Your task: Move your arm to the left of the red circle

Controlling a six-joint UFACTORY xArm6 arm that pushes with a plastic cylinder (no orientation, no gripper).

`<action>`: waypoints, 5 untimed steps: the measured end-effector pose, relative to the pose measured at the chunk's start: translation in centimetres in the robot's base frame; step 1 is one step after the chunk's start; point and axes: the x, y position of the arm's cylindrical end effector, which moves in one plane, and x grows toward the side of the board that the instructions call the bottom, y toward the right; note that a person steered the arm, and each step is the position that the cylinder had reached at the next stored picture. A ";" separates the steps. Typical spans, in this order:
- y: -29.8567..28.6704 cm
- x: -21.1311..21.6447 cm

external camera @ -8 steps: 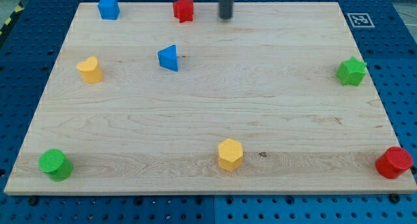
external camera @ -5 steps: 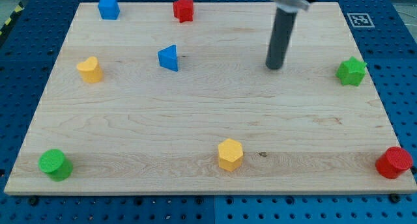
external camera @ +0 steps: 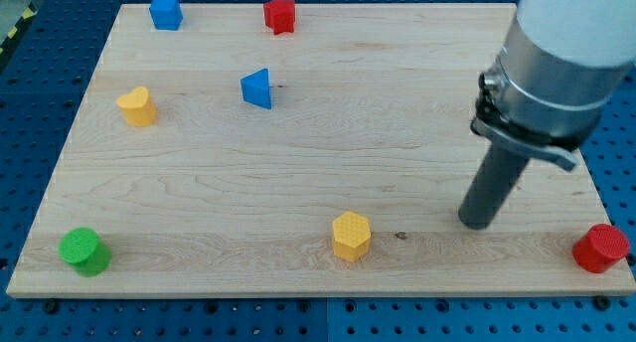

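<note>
The red circle (external camera: 600, 248) stands at the board's bottom right corner. My tip (external camera: 478, 223) rests on the board to the left of it and slightly higher in the view, a good gap away. The arm's grey body fills the view's top right and hides the green star seen there earlier. The yellow hexagon (external camera: 351, 235) lies left of my tip.
A red star (external camera: 280, 14) and a blue cube (external camera: 165, 11) sit at the view's top. A blue triangle (external camera: 257, 87) and a yellow block (external camera: 136, 105) lie at upper left. A green cylinder (external camera: 81, 251) is at bottom left.
My tip has moved from the top middle of the board down and right to a spot left of the red circle. No block has moved.
</note>
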 end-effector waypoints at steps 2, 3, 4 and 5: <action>5.7 5.0; 6.2 5.2; 6.6 5.3; 7.6 5.2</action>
